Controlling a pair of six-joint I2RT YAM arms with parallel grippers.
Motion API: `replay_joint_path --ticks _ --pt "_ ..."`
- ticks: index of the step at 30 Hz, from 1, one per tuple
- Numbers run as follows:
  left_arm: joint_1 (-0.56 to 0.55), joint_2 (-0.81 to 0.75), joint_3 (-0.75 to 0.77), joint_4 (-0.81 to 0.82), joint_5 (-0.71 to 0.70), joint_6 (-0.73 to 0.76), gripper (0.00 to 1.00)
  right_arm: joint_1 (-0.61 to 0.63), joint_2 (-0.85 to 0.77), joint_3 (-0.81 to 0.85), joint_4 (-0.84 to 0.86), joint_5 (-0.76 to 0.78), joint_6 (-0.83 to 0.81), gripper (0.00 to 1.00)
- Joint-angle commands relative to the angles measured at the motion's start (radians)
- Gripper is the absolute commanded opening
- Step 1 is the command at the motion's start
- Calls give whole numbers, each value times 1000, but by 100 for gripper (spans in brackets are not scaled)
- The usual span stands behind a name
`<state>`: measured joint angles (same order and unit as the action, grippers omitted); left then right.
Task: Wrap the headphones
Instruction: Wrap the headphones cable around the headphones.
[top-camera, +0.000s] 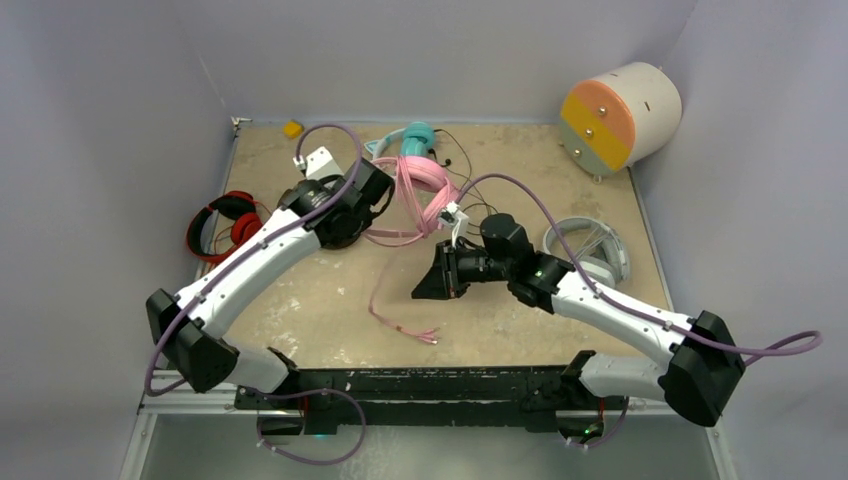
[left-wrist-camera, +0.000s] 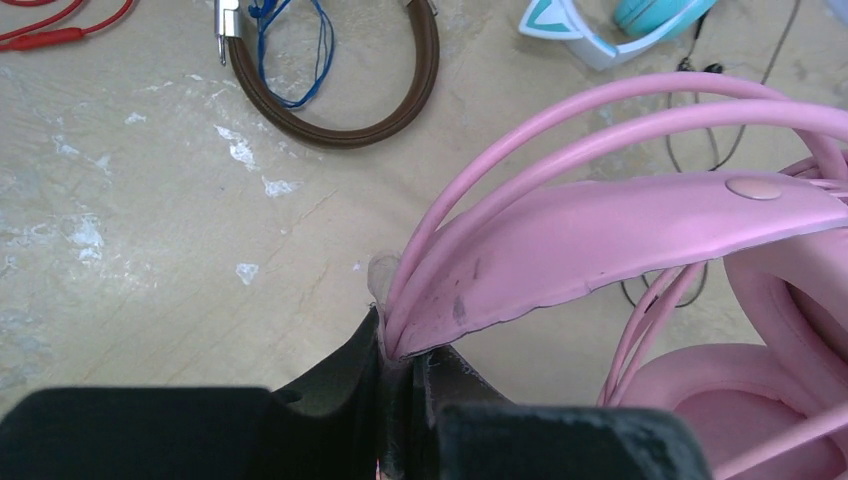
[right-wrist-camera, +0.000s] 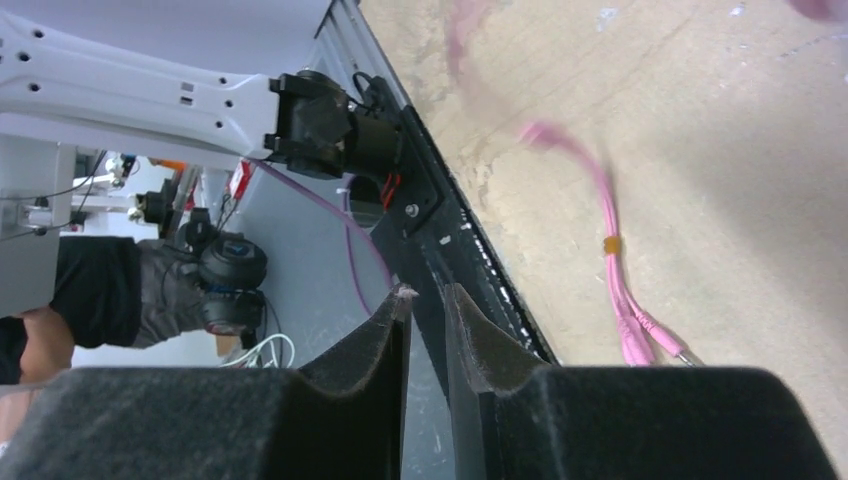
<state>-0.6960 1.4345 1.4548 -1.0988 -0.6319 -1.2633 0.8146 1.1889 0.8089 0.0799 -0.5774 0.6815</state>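
The pink headphones (top-camera: 425, 190) hang above the table's middle back, with cord loops laid along the headband (left-wrist-camera: 620, 230). My left gripper (left-wrist-camera: 405, 340) is shut on that headband and the cord strands beside it; from above it sits at the band's left side (top-camera: 385, 195). The loose pink cord end (top-camera: 415, 333) with its plugs (right-wrist-camera: 640, 335) trails on the table toward the front. My right gripper (right-wrist-camera: 425, 295) hangs well above the table near that cord (top-camera: 420, 290), jaws a narrow gap apart with nothing between them.
Red headphones (top-camera: 225, 225) lie at the left edge, teal ones (top-camera: 415, 135) at the back, a grey-white pair (top-camera: 590, 245) on the right. A brown headband with blue cord (left-wrist-camera: 340, 110) lies near the left gripper. An orange-faced cylinder (top-camera: 620, 115) stands at the back right.
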Motion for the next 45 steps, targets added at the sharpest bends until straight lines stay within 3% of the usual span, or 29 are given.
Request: replay_joint_path --ticks 1,7,12,17,22,28,31,45 --pt "1 -94 19 82 1 -40 0 4 -37 -47 61 86 -29 22" --pt "2 -155 17 77 43 -26 0 3 -87 -130 120 214 -32 24" --pt "2 -193 32 61 46 3 0 4 -133 -210 234 216 -42 30" --pt "1 -200 81 12 39 16 0 5 -138 -224 216 258 -48 39" --pt "3 -212 120 -3 71 36 0 41 -135 -278 320 287 -130 63" --pt "3 -219 155 -6 79 72 0 81 -125 -263 328 394 -300 73" --pt "2 -216 171 -16 81 77 0 84 -130 -244 319 427 -333 97" --pt "3 -209 184 -1 124 97 0 146 27 -329 618 396 -444 99"
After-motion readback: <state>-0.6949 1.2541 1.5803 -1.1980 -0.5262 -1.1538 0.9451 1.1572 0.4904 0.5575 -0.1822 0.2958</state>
